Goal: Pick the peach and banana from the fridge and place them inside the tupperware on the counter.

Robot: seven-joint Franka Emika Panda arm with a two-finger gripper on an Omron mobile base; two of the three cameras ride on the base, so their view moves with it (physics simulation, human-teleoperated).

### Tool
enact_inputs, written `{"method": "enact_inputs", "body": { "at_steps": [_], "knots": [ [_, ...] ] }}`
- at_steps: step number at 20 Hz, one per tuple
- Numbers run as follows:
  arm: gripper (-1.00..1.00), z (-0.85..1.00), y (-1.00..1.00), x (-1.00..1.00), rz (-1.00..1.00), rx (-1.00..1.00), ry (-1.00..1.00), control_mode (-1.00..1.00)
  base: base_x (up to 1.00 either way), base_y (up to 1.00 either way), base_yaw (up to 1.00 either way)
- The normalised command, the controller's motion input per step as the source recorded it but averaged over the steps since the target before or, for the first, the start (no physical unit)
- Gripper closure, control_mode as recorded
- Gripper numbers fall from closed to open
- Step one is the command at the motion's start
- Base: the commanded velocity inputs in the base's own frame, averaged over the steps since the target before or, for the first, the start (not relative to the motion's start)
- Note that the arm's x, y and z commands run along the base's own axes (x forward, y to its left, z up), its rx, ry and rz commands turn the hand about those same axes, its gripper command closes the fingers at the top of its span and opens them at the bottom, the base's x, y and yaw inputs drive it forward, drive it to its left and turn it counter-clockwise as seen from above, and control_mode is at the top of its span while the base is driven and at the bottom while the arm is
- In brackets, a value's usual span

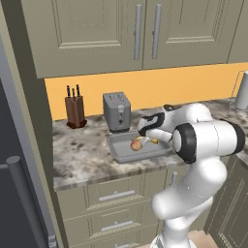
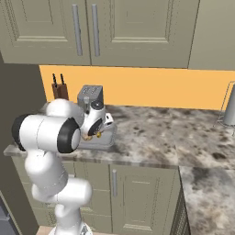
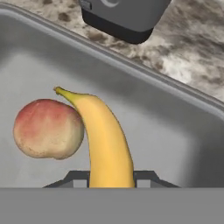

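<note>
The grey tupperware (image 1: 116,147) sits on the marbled counter (image 1: 80,157) in front of the toaster. The orange-red peach (image 1: 136,144) lies inside it, and in the hand view the peach (image 3: 47,128) rests on the tray floor (image 3: 175,131). The yellow banana (image 3: 107,140) leans with its stem against the peach. Its other end runs between the fingertips of my gripper (image 3: 111,178), which is shut on it. From the left base view, my gripper (image 1: 146,135) hangs low over the tray, with the banana (image 1: 154,141) just under it. The dark fridge (image 1: 12,193) stands at the far left.
A grey toaster (image 1: 116,111) stands right behind the tray, and a brown knife block (image 1: 75,112) stands to its left. Beige-green wall cabinets (image 1: 121,34) hang above. A paper towel roll on a wire holder stands at the far right of the counter.
</note>
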Motion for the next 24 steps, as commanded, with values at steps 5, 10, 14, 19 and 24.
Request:
{"method": "enact_inputs", "body": {
  "at_steps": [5,10,14,19,24],
  "knots": [
    [1.0,-0.25,0.0,0.46,0.03,0.0,0.0,-1.0,0.0,0.0,0.0],
    [-1.0,-0.22,0.0,0.5,0.0,0.0,0.0,-1.0,0.0,0.0,0.0],
    [-1.0,0.1,-0.1,-0.16,-0.02,0.0,0.03,-1.0,0.0,0.0,0.0],
    [-1.0,0.74,-0.1,-0.63,-0.09,0.0,0.04,-1.0,0.0,0.0,0.0],
    [-1.0,1.0,-0.18,-0.52,-0.12,0.0,0.1,-1.0,0.0,0.0,0.0]
  ]
}}
